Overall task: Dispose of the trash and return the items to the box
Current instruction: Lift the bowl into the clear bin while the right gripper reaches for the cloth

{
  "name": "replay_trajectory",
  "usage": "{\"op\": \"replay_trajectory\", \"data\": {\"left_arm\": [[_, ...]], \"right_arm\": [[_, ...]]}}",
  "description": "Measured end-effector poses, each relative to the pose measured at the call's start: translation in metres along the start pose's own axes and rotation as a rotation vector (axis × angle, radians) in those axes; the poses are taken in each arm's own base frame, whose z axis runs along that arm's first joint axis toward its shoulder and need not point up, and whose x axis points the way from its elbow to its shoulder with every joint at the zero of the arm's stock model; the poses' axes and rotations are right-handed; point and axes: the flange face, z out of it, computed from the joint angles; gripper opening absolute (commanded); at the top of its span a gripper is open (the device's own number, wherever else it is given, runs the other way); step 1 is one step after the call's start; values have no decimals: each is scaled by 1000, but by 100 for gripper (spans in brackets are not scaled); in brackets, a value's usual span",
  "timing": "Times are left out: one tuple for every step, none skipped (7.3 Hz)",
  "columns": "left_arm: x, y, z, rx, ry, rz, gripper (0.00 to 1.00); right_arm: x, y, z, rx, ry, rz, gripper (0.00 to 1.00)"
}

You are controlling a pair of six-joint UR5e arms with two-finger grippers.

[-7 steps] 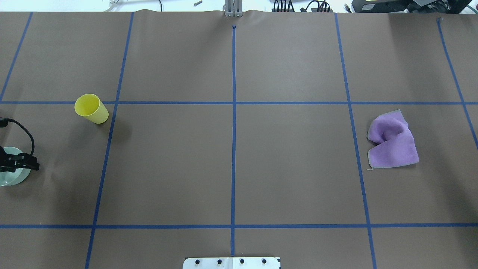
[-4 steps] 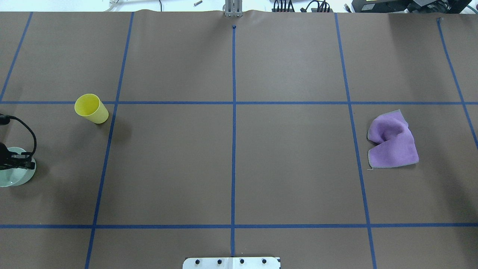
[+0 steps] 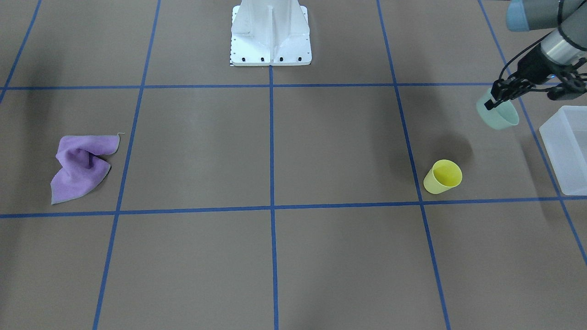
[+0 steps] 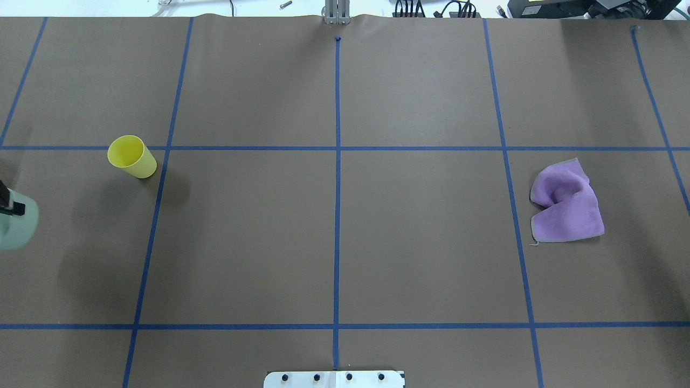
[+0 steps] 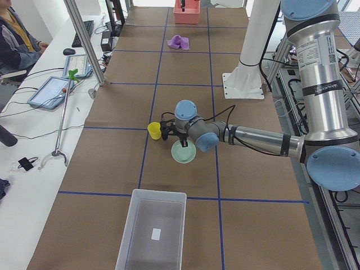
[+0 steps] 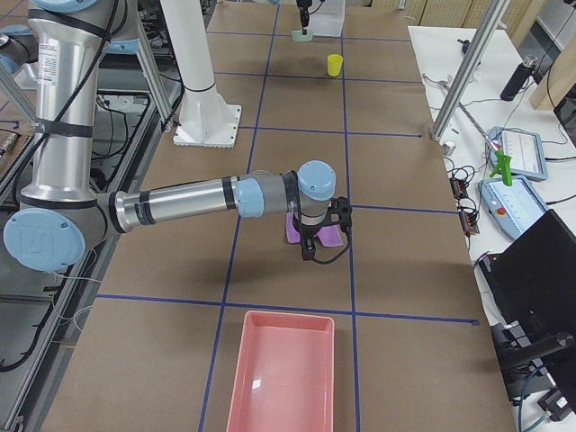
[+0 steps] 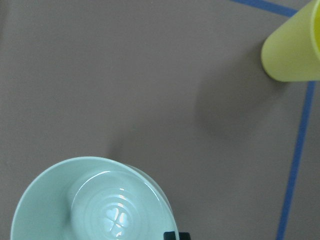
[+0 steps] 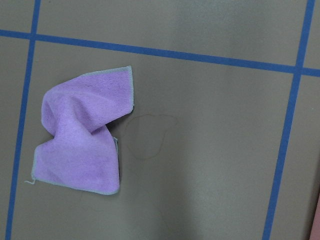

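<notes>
Since a second ago the mint-green bowl (image 3: 500,117) has risen off the table (image 3: 321,137) and tipped sideways. Facing the robot, the left gripper (image 3: 494,98) pinches the bowl's rim just beside the frosted box (image 3: 566,146), and the yellow cup (image 3: 442,176) stands nearby. From overhead, the bowl sits at the left edge. From the right side, the right gripper (image 6: 310,245) hangs over a purple cloth (image 6: 333,236); it is wide open.

Crumpled purple cloth (image 4: 566,207), pink tray (image 6: 279,369), blue tape grid (image 4: 337,215)
</notes>
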Motion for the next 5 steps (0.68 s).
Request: {"op": "replay_trajectory", "data": {"left_arm": [[-22,-13,-24,43,-1,41,0],[-48,-27,-46,88,-39,113,0],[-78,-43,-70,136,-118,203,0],[-103,-62,-88,172,-231,299,0],[-124,-85,-92,172,-330,378,0]], "right_arm": [[-9,-8,1,1,-2,-11,100],[-25,-21,3,-1,-5,-13,100],[-49,-36,9,-8,-8,-4,100],[-74,-49,17,-20,-13,2,100],[-97,-58,26,-33,-19,4,100]]}}
